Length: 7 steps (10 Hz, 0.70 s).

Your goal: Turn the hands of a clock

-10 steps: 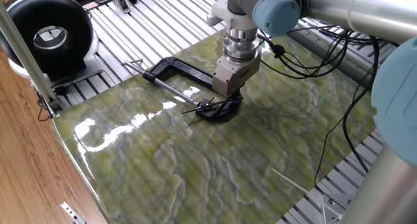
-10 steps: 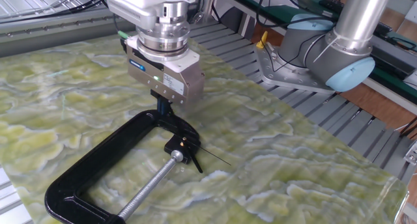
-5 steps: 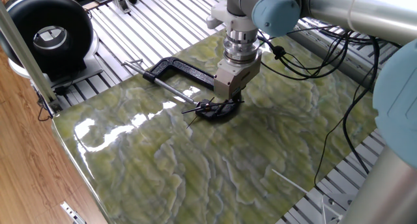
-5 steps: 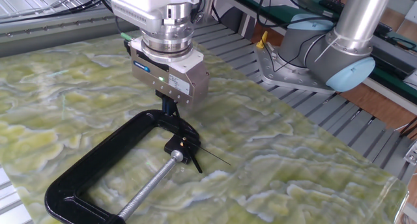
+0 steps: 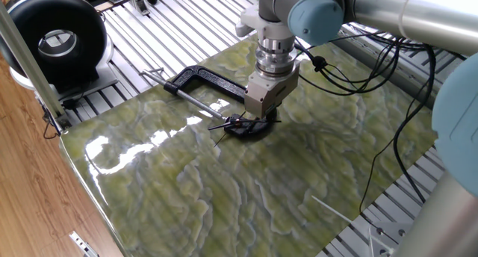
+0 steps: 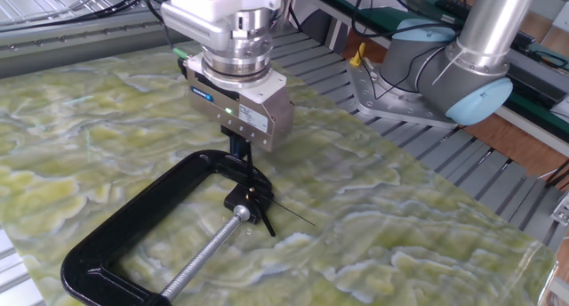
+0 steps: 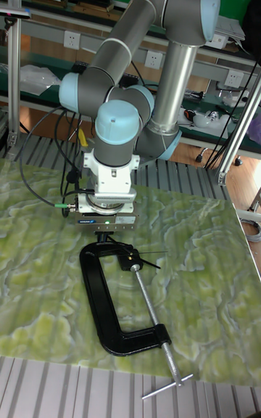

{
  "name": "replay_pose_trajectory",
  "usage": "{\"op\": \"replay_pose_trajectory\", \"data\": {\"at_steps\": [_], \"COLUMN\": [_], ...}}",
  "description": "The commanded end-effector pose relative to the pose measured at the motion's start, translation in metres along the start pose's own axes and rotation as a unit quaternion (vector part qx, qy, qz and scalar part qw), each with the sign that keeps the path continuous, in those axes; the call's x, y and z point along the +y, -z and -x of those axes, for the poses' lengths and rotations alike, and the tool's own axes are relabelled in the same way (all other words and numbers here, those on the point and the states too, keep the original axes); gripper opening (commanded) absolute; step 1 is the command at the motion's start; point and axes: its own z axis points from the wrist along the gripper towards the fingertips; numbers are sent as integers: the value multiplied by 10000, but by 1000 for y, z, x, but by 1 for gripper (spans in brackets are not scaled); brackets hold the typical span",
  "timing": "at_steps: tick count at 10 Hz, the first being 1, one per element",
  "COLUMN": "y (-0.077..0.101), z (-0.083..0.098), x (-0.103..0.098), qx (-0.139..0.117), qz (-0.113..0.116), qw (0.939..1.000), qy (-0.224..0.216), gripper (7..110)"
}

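The clock [image 6: 247,197] is a small black hub pinched in the jaw of a black C-clamp [image 6: 133,224] that lies flat on the green marbled table. Its thin black hands [image 6: 289,214] fan out from the hub, one of them back over the clamp to my gripper. They also show as hands [image 5: 220,126] and hands [image 7: 151,257] in the two other views. My gripper [image 6: 236,151] hangs straight down just behind the hub, over the clamp's curved frame. Its dark fingers stand together, shut, with nothing visible between them. Whether the tips touch the clamp or the hub is hidden by the gripper body.
The clamp's silver screw rod [image 6: 200,261] runs toward the table's near edge. A big round black ring with a grey centre [image 5: 56,40] stands off the table at the back left. Black cables [image 5: 388,70] hang beside the arm. A thin white stick [image 5: 328,207] lies near the table's right edge.
The gripper has shifted a little sideways along the clamp's frame toward the hub and turned slightly. One hand has turned with the gripper; the clamp has not moved.
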Motion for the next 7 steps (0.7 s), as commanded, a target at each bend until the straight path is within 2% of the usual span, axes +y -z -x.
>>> {"op": "replay_pose_trajectory", "data": {"at_steps": [1,7], "y": [-1,-2], "z": [-3,-11], "x": [12,27], "qx": [-12,1], "qz": [21,31], "qw": [9999,9997], "qy": [-118,-224], "gripper": [7,7]}}
